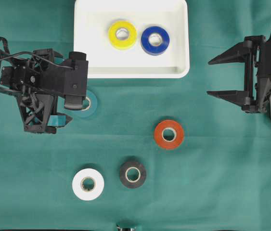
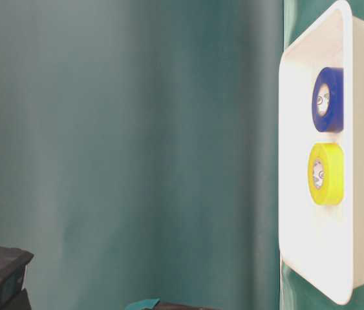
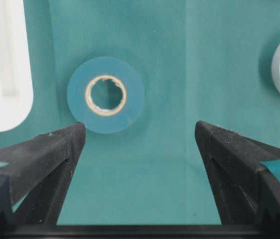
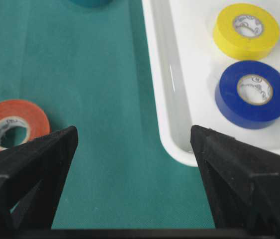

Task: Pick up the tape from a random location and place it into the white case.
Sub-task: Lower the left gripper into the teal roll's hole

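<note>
**Left jaws spread above the teal tape roll**

The teal plastic tape roll (image 3: 105, 95) lies flat on the green cloth-covered surface (image 1: 212, 159), just below the lower left corner of the large shallow white rectangular plastic case (image 1: 178, 48). The left gripper (image 3: 140, 137) hangs over it, jaws spread wide and holding nothing. A yellow tape roll (image 1: 122, 34) and a blue tape roll (image 1: 155, 40) sit side by side inside the case. The right gripper (image 1: 224, 77) waits well apart, jaws spread and empty

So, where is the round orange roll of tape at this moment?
In the overhead view the round orange roll of tape lies on the green cloth, right of centre, below the white plastic case and up-right of the black roll.
</note>
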Available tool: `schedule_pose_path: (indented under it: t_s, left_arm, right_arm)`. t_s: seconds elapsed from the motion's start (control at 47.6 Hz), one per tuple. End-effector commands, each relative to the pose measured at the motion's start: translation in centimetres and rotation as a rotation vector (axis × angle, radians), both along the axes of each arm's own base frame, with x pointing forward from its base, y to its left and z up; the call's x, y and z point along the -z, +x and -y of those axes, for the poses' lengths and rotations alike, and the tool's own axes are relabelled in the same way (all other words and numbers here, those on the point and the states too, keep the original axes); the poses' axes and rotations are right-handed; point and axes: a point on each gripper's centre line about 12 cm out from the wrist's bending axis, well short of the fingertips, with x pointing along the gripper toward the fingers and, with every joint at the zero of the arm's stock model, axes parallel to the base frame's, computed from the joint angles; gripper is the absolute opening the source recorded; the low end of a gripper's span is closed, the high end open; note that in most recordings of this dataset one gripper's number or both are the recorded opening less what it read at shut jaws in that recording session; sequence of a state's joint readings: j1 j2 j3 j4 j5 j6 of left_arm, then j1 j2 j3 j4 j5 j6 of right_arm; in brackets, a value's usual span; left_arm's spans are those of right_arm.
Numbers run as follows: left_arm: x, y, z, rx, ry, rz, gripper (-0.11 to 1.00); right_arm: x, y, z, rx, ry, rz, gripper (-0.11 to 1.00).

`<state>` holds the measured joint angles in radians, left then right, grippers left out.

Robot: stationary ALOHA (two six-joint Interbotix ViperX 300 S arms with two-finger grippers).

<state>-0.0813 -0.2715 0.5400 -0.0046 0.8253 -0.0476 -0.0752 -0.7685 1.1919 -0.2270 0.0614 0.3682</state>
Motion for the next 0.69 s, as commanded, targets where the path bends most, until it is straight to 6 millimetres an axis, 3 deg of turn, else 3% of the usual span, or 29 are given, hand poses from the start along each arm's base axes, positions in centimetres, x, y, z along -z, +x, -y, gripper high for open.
schedule_pose_path:
  t_s: [0.0, 0.42, 0.672]
  left_arm:
    - [-0.9, 0.2, 0.1, 0.003, -0.001, 0.032, 0.98]
    - [-0.8, 0.4, 0.1, 0.002, -0.002, 0.046, 0.98]
    - [0.9, 0.4, 0.1, 0.000, -0.004, 0.064, 0.98]
  right_arm:
    - [-1.0, 0.5, 0.0, 0.001, 0.001, 0.031, 0.90]
    - [-1.0, 0.5, 0.0, 0.000, 0.001, 0.031, 0.90]
    - [-1.0, 0.5, 0.0, 0.001, 0.001, 0.031, 0.90]
